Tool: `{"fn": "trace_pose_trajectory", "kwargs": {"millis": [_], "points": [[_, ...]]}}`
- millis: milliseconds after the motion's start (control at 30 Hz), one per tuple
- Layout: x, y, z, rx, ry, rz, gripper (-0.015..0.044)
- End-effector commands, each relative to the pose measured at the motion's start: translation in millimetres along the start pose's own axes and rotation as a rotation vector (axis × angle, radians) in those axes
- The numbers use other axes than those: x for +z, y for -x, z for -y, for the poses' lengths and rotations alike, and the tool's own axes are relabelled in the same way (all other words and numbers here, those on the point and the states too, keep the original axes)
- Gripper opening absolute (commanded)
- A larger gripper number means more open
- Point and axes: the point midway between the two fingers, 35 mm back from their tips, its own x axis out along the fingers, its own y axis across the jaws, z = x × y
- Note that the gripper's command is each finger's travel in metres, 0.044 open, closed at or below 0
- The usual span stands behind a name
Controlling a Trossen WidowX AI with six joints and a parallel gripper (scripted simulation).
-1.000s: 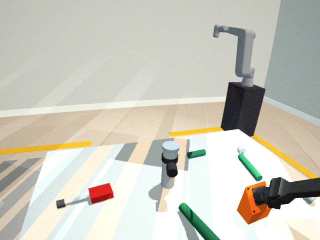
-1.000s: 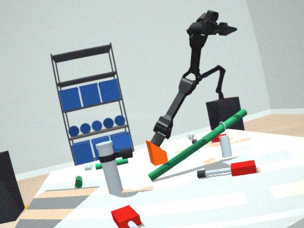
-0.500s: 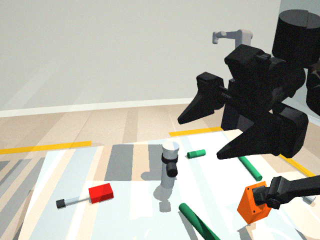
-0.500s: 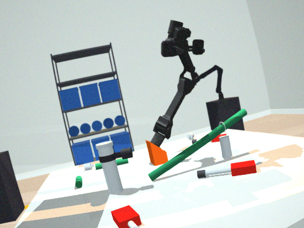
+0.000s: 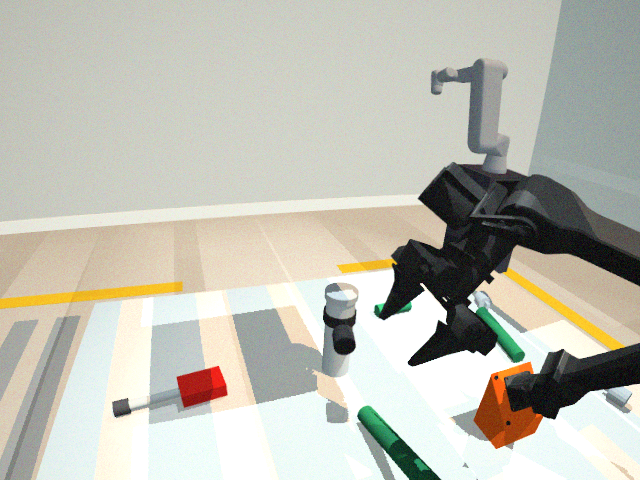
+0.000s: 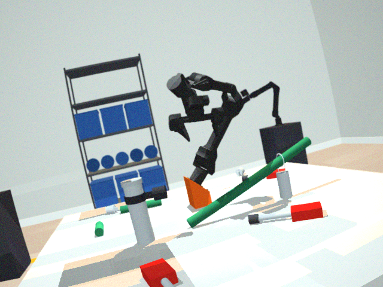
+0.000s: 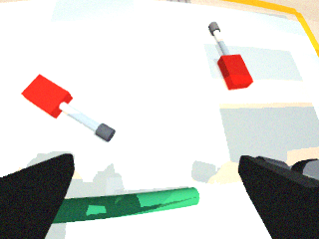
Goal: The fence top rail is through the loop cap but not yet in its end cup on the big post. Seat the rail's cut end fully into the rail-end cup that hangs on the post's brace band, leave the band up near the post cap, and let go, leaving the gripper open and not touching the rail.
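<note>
The green rail slants through the wire loop of the small grey post. Its lower end is near the table, apart from the black cup. The cup sticks out from the black band, which sits just below the cap of the upright big post. My gripper is open and empty, above the table and to the right of the post in the top view. In the wrist view the rail end lies between the fingers' outlines, farther down.
The orange wedge stands under the arm. Red-handled tools lie about. A short green piece and another green rod lie behind the big post.
</note>
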Motion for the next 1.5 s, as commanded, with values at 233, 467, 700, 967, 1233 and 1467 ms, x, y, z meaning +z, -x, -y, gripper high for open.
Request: {"fn": "trace_pose_trajectory", "kwargs": {"millis": [233, 467, 700, 967, 1233, 1467], "points": [[-50.0, -12.1, 6.6, 0.052, 0.031, -0.127, 0.0440], [-42.6, -27.5, 64.3, 0.035, 0.568, -0.130, 0.0440], [-45.0, -48.5, 136.0, 0.025, 1.212, -0.162, 0.0440], [-47.0, -53.2, 150.7, 0.026, 1.343, -0.172, 0.0440], [-47.0, -53.2, 150.7, 0.026, 1.343, -0.172, 0.0440], [-69.1, -82.6, 148.9, 0.027, 1.343, -0.171, 0.0440]]}}
